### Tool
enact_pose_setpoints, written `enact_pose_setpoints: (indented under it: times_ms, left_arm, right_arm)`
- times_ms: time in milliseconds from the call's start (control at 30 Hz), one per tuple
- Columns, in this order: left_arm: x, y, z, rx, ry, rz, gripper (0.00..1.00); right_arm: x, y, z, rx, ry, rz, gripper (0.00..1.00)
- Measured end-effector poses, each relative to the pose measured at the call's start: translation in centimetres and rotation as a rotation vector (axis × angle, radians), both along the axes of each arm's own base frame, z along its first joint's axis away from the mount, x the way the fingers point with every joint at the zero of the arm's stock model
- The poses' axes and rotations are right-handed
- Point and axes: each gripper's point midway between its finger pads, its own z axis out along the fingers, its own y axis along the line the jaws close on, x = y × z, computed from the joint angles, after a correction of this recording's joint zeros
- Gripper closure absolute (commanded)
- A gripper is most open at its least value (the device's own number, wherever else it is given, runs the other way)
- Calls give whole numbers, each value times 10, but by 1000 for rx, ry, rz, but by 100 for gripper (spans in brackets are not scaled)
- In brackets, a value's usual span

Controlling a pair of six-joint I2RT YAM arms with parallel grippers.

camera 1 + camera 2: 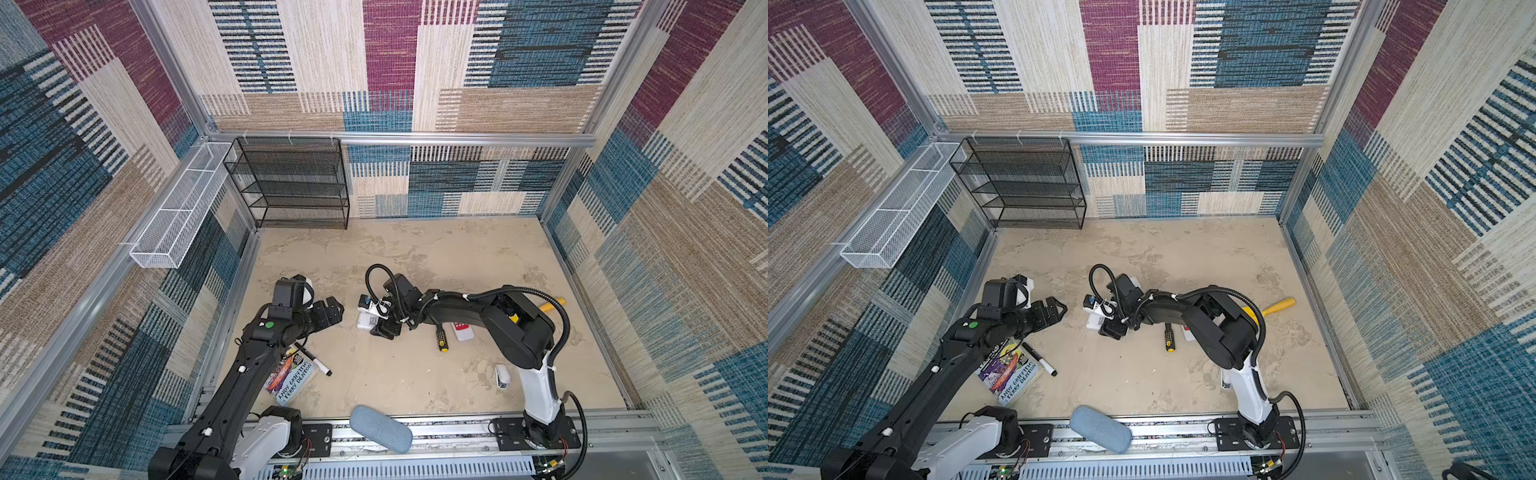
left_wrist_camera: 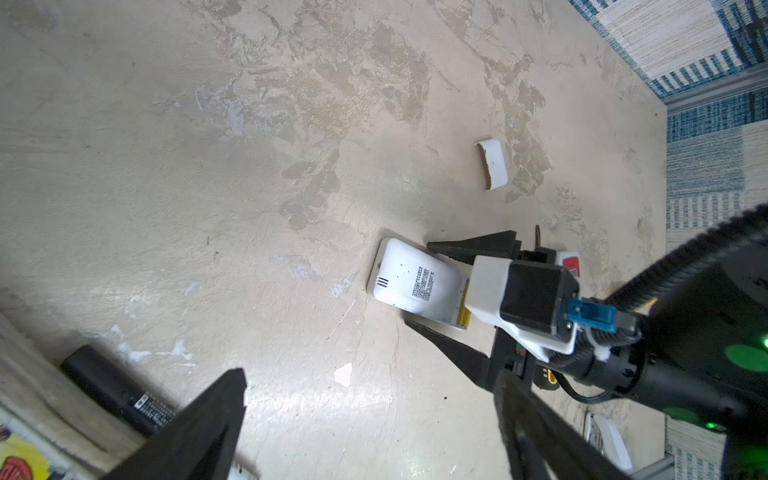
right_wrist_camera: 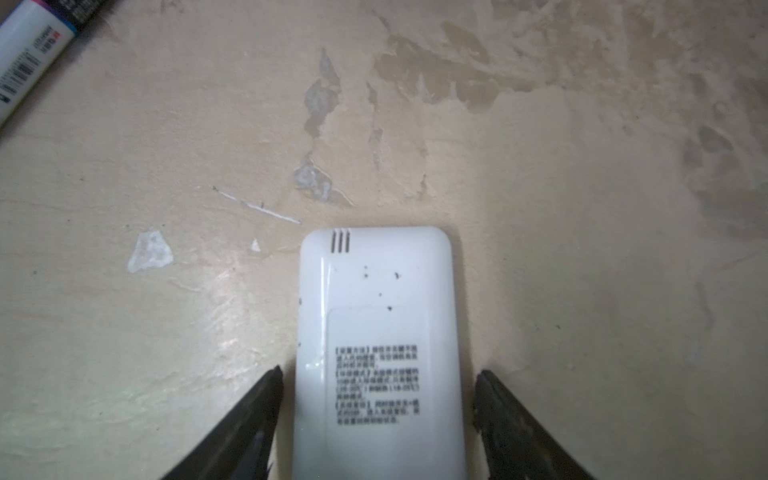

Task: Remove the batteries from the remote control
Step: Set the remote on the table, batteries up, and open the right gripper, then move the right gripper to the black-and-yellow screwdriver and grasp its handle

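– One yellow battery (image 2: 463,319) at least is seen still seated in the remote (image 3: 374,332), laid face-down on tabletop (image 1: 415,374); cover (image 2: 492,164) already off, set well apart.
– Anything held?
– Right fingers (image 3: 249,415) spread astride remote, not touching; left fingers (image 2: 199,428) spread wide, nothing held. No batt. seen out yet, so removal is judged barely begun.

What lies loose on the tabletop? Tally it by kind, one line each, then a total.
Remotes: 2, the face-down remote and the red-buttoned remote
Battery cover: 1
Screwdriver: 1
Yellow-handled tool: 1
Marker: 1
Book: 1
Blue pouch: 1
Small white object: 1
Total: 9
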Motion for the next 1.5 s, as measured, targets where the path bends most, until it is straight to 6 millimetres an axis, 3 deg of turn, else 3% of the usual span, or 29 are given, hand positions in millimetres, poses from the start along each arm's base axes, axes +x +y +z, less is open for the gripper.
enact_pose_setpoints:
  times_ms: [233,667,867,1167,1333,1500]
  left_arm:
    - [1,-1,2,-4,-5,-2,4]
    - [0,-6,3,-26,-3,-21,5]
    - [2,-7,5,-34,-11,-26,5]
    - [7,-22,11,-102,-32,-78,5]
    - [11,-34,15,-165,-43,-116,5]
    - [15,-45,20,-223,-61,-140,5]
  right_arm:
    - [-1,-24,2,-51,-42,-52,19]
    - [19,-66,8,-131,-111,-176,19]
    - [4,-84,12,-148,-70,-203,19]
    - [-2,-110,79,85,-9,-469,23]
    - [-2,-148,112,187,-30,-753,25]
    - [-13,-189,129,279,-12,-1006,28]
